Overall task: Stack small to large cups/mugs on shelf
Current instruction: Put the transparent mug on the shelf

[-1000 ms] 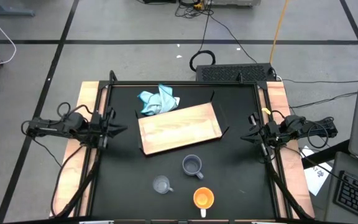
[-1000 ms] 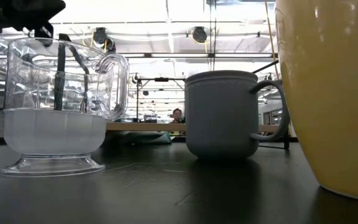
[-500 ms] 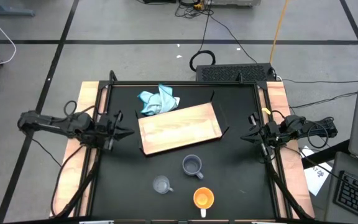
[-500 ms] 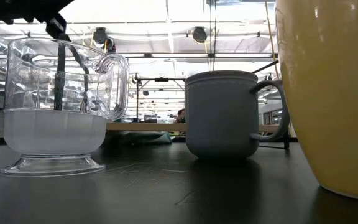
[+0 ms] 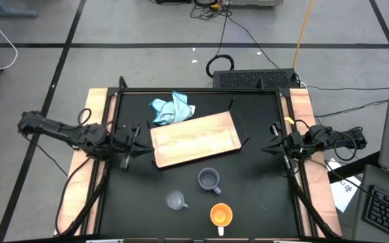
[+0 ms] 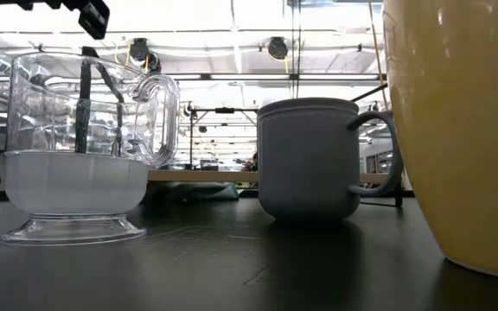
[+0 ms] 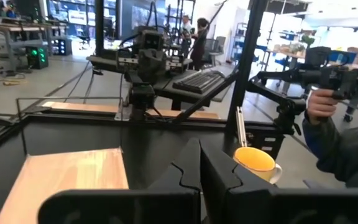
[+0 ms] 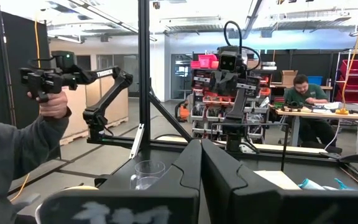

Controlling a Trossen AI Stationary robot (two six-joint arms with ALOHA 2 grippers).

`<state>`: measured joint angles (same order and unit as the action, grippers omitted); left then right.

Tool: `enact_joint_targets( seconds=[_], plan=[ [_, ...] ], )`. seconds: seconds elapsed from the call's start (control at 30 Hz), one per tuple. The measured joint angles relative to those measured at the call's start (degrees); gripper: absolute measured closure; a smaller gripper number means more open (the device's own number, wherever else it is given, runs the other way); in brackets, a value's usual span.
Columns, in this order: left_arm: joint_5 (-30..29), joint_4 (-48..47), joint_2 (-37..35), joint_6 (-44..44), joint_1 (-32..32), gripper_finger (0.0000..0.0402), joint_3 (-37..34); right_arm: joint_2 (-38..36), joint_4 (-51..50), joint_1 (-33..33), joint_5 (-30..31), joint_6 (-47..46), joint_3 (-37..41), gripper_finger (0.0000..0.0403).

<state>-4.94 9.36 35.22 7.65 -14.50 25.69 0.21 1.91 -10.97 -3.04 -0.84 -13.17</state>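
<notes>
From where I'm standing the black counter (image 5: 255, 175) has the wooden shelf (image 5: 195, 138) lying flat beside a crumpled blue cloth (image 5: 172, 109), with the clear glass cup (image 5: 175, 200), grey-blue mug (image 5: 209, 179) and orange mug (image 5: 221, 215) clustered near the front edge. The left hand (image 5: 139, 138) hangs just off the shelf's left end and the right hand (image 5: 269, 146) waits by the right edge, both pinched closed on nothing. Behind it there's workshop clutter and a person's hand (image 8: 48, 102) gripping a controller.

Two dark, near-black jointed arms, each built of slender tubular links with bulkier housings at the joints and black cables looping alongside. The left gripper (image 5: 138, 141) and the right gripper (image 5: 267, 147) each end in two matte black fingers (image 7: 185, 177) with a stepped, notched inner edge, meeting along a narrow central seam. Behind the fingers (image 8: 188, 168) sits a broad, rounded black carriage bar. A small yellow patch shows just behind the right gripper.
</notes>
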Motion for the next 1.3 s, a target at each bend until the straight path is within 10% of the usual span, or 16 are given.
enact_joint_targets(
  seconds=[1.3],
  plan=[
    [-1.7,19.2,21.3,-4.8,-10.6,0.0401,5.8,0.0,0.0,0.0,0.0,0.0,0.0,0.0403]
  ],
)
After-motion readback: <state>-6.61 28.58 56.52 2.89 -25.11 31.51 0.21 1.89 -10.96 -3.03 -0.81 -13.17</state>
